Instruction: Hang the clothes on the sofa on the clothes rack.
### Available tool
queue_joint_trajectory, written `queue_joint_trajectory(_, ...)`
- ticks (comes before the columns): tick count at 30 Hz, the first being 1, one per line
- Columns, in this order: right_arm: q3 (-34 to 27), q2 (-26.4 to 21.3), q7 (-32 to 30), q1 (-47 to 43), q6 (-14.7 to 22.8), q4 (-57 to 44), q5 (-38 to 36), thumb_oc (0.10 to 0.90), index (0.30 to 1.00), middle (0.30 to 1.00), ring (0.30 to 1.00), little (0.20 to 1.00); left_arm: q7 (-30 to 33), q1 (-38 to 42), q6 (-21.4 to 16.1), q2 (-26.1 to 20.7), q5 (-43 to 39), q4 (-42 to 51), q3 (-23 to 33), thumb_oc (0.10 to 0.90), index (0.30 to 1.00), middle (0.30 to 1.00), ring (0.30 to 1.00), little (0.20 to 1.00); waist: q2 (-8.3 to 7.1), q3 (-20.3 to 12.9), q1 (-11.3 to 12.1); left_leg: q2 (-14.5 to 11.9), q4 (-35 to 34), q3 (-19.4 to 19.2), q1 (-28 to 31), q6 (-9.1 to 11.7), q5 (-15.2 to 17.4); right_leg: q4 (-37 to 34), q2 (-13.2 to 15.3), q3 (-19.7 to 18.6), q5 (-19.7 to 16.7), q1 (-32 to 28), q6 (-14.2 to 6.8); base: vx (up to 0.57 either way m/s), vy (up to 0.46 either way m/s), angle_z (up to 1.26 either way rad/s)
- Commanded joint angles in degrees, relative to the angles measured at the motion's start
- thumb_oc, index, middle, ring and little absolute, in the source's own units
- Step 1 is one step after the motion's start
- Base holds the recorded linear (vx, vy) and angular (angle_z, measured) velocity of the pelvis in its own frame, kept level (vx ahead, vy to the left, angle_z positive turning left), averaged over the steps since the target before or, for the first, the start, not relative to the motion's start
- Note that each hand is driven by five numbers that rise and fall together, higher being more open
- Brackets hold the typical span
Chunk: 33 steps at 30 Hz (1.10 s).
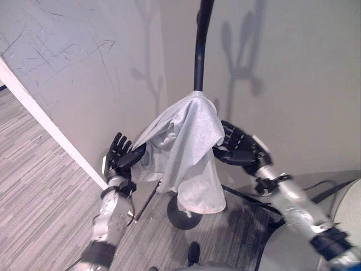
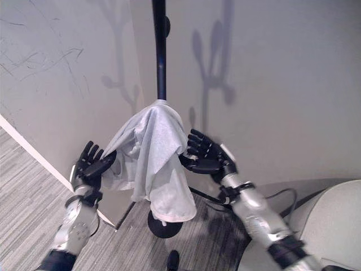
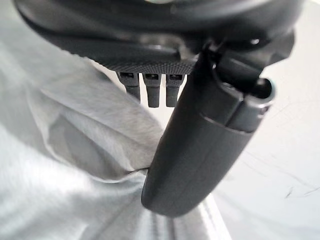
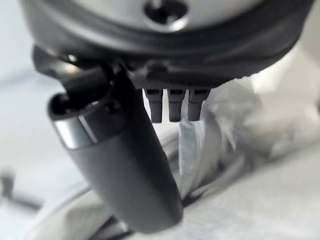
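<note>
Cloth: a pale grey-white garment (image 1: 186,152) hangs draped over the black rack (image 1: 199,51), peaked at the pole and falling in loose folds toward the base.
Rack: upright black pole before a grey wall corner; its round base (image 1: 181,217) sits on the striped carpet (image 1: 34,169), partly hidden by the cloth's lower hem.
Left hand: the left hand (image 1: 119,153) is raised beside the cloth's left edge, fingers (image 1: 120,142) spread and straight, released; the thumb reaches toward the cloth, and its wrist view shows the thumb tip lying against a fold without pinching it.
Right hand: the right hand (image 2: 204,153) is at the cloth's right side, palm turned toward it, fingers (image 2: 197,141) relaxed and slightly bent, grasping nothing; its wrist view shows the thumb lying close over the bunched fabric.
Wall: pale, scuffed on the left face, with a white skirting board (image 1: 51,127) running down to the carpet.
Seat: a grey cushioned edge (image 2: 333,220) shows at the lower right corner.
</note>
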<state>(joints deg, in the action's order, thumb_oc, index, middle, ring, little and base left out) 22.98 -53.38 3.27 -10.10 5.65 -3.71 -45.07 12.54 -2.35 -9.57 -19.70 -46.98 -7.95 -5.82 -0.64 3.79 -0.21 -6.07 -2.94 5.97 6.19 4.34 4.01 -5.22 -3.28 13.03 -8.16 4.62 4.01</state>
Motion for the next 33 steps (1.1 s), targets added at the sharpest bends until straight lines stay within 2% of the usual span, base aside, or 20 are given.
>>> queue_joint_trajectory(1,-2.76,2.99,3.62,-3.89,4.08,-4.18,6.57,0.8,0.9,0.9,0.9,0.9,-6.33,1.02,-1.87,-4.78,2.74,4.48,2.3,0.8,0.9,0.9,0.9,0.9,-2.76,-4.7,0.92,-0.97,0.44,-3.67,0.71,0.06,-1.18,0.22,5.31,-4.23,6.29,-6.88,-8.7,0.0,0.0,0.0)
queue_joint_trajectory(3,-5.09,1.77,4.29,-2.73,4.86,-4.76,8.83,0.8,0.9,0.9,0.9,0.9,-8.92,-1.77,-1.71,-6.59,5.49,6.0,2.92,0.8,0.9,0.9,0.9,0.9,-2.63,-4.66,0.89,-0.99,0.6,-3.72,0.62,0.0,-1.05,0.22,5.31,-4.24,6.3,-6.92,-8.75,0.0,0.003,-0.03)
queue_joint_trajectory(4,-8.63,1.8,5.62,0.18,6.55,-5.27,9.42,0.8,0.9,0.9,0.9,0.9,-13.94,-5.04,-3.25,-8.65,6.36,4.75,4.45,0.8,0.9,0.9,0.9,0.9,-2.64,-4.51,0.87,-1.07,0.99,-3.92,0.57,0.03,-0.72,0.22,5.35,-4.44,6.32,-6.97,-8.83,0.0,0.005,-0.07)
queue_joint_trajectory(6,-10.04,1.96,5.94,1.79,6.98,-5.62,9.95,0.8,0.9,0.9,0.9,0.9,-15.72,-5.99,-3.57,-8.8,5.9,3.89,4.86,0.8,0.9,0.9,0.9,0.9,-2.61,-4.46,0.85,-1.11,1.11,-3.97,0.6,0.03,-0.58,0.22,5.34,-4.43,6.37,-7.04,-8.85,0.0,0.002,-0.06)
queue_joint_trajectory(11,-15.63,3.01,8.09,9.99,7.76,-4.97,9.22,0.8,0.9,0.9,0.9,0.9,-25.02,-11.86,-1.16,-10.05,-1.92,-2.02,5.91,0.8,0.9,0.9,0.9,0.9,-2.45,-4.14,0.74,-1.37,1.57,-3.88,0.39,0.04,-0.37,0.22,5.3,-4.36,6.62,-7.16,-8.87,0.0,0.0,-0.01)
queue_joint_trajectory(15,-16.88,6.49,9.69,14.65,6.75,-1.38,4.7,0.8,0.9,0.9,0.9,0.9,-32.73,-12.18,2.18,-8.19,-6.94,-13.25,6.55,0.8,0.9,0.9,0.9,0.9,-2.65,-3.9,0.69,-1.45,1.63,-3.84,0.34,0.26,-0.37,0.22,5.48,-4.27,6.62,-7.19,-8.95,0.0,0.0,0.0)
queue_joint_trajectory(16,-16.92,6.49,9.71,14.68,6.76,-1.38,4.68,0.8,0.9,0.9,0.9,0.9,-32.81,-12.13,2.16,-8.2,-6.97,-13.33,6.53,0.8,0.9,0.9,0.9,0.9,-2.64,-3.89,0.72,-1.47,1.63,-3.84,0.37,0.26,-0.35,0.22,5.47,-4.27,6.63,-7.21,-8.95,0.0,0.0,0.0)
queue_joint_trajectory(17,-17.17,9.83,9.57,16.05,5.99,0.77,2.0,0.8,0.9,0.9,0.9,0.9,-33.61,-10.86,2.54,-5.0,-8.18,-20.75,8.18,0.8,0.9,0.9,0.9,0.9,-2.77,-3.87,0.87,-1.48,1.66,-3.74,0.37,0.33,-0.32,0.22,5.5,-4.13,6.79,-7.29,-8.92,0.0,0.0,0.0)
queue_joint_trajectory(20,-18.43,17.47,8.95,18.69,5.27,3.69,-1.15,0.8,0.9,0.9,0.9,0.9,-31.96,-9.11,2.32,-0.09,-9.96,-29.56,11.92,0.8,0.9,0.9,0.9,0.9,-3.01,-3.63,1.03,-1.37,1.88,-3.54,0.26,0.36,-0.19,0.22,5.56,-3.95,6.92,-7.46,-8.77,0.0,0.0,0.0)
queue_joint_trajectory(21,-19.56,21.79,8.02,19.8,5.59,5.9,-2.4,0.8,0.9,0.9,0.9,0.9,-31.06,-8.8,2.1,1.69,-10.19,-33.06,13.3,0.8,0.9,0.9,0.9,0.9,-3.06,-3.5,1.02,-1.3,1.96,-3.42,0.26,0.37,-0.11,0.22,5.59,-3.88,6.95,-7.53,-8.7,0.0,0.0,0.0)
queue_joint_trajectory(22,-21.3,28.31,6.96,21.48,6.21,10.78,-2.73,0.8,0.9,0.9,0.9,0.9,-29.31,-8.25,1.83,4.16,-9.14,-39.92,15.03,0.8,0.9,0.9,0.9,0.9,-3.04,-3.4,1.05,-1.14,2.02,-3.2,0.1,0.28,-0.08,0.22,5.68,-3.62,6.96,-7.52,-8.66,0.0,0.01,0.03)
queue_joint_trajectory(23,-21.31,28.36,6.96,21.45,6.23,10.81,-2.71,0.8,0.9,0.9,0.9,0.9,-29.37,-8.17,1.8,4.11,-9.15,-40.02,15.04,0.8,0.9,0.9,0.9,0.9,-3.06,-3.34,1.06,-1.16,2.05,-3.19,0.14,0.29,-0.04,0.22,5.66,-3.61,6.98,-7.57,-8.66,0.01,0.012,0.04)
queue_joint_trajectory(26,-21.01,34.68,1.33,21.94,7.64,18.76,2.52,0.8,0.9,0.9,0.9,0.9,-25.52,-6.93,1.43,7.33,-8.04,-50.02,17.81,0.8,0.9,0.9,0.9,0.9,-2.88,-3.22,1.24,-1.01,2.25,-2.58,-0.16,0.17,0.1,0.39,5.78,-3.23,7.02,-7.4,-8.52,0.0,0.0,0.0)
queue_joint_trajectory(27,-20.98,34.73,1.3,21.86,7.68,18.8,2.55,0.8,0.9,0.9,0.9,0.9,-25.57,-6.83,1.4,7.28,-8.04,-50.14,17.86,0.8,0.9,0.9,0.9,0.9,-2.91,-3.17,1.21,-1.02,2.27,-2.56,-0.16,0.18,0.13,0.4,5.77,-3.22,7.03,-7.41,-8.52,-0.01,0.027,0.04)
queue_joint_trajectory(28,-19.54,39.82,-2.24,19.94,8.73,30.42,2.34,0.8,0.9,0.9,0.9,0.9,-23.11,-4.99,1.71,8.66,-3.41,-61.86,18.64,0.8,0.9,0.9,0.9,0.9,-2.82,-3.07,1.27,-0.87,2.43,-2.18,-0.45,0.11,0.26,0.45,5.84,-3.08,7.07,-7.27,-8.39,0.0,0.023,0.05)
queue_joint_trajectory(29,-19.52,39.85,-2.17,19.75,8.83,30.62,2.29,0.8,0.9,0.9,0.9,0.9,-23.17,-4.84,1.68,8.61,-3.4,-61.99,18.71,0.8,0.9,0.9,0.9,0.9,-2.84,-2.98,1.24,-0.88,2.46,-2.18,-0.45,0.12,0.3,0.46,5.83,-3.08,7.08,-7.28,-8.39,0.0,0.032,0.11)
queue_joint_trajectory(31,-18.45,42.39,-4.88,17.53,8.92,39.88,1.77,0.8,0.9,0.9,0.9,0.9,-21.73,-3.97,1.82,9.15,0.06,-66.9,18.0,0.8,0.9,0.9,0.9,0.9,-2.73,-2.99,1.34,-0.83,2.5,-2.07,-0.47,0.07,0.4,0.44,5.87,-3.08,7.13,-7.24,-8.28,0.01,0.015,0.09)
queue_joint_trajectory(33,-19.24,45.55,-6.25,15.24,8.55,50.49,-2.63,0.8,0.9,0.9,0.9,0.9,-19.59,-3.73,1.45,10.5,3.15,-68.79,15.75,0.8,0.9,0.9,0.9,0.9,-2.59,-3.0,1.57,-0.68,2.55,-2.0,-0.49,-0.02,0.52,0.47,5.91,-2.92,7.1,-7.27,-8.21,0.02,0.019,0.04)
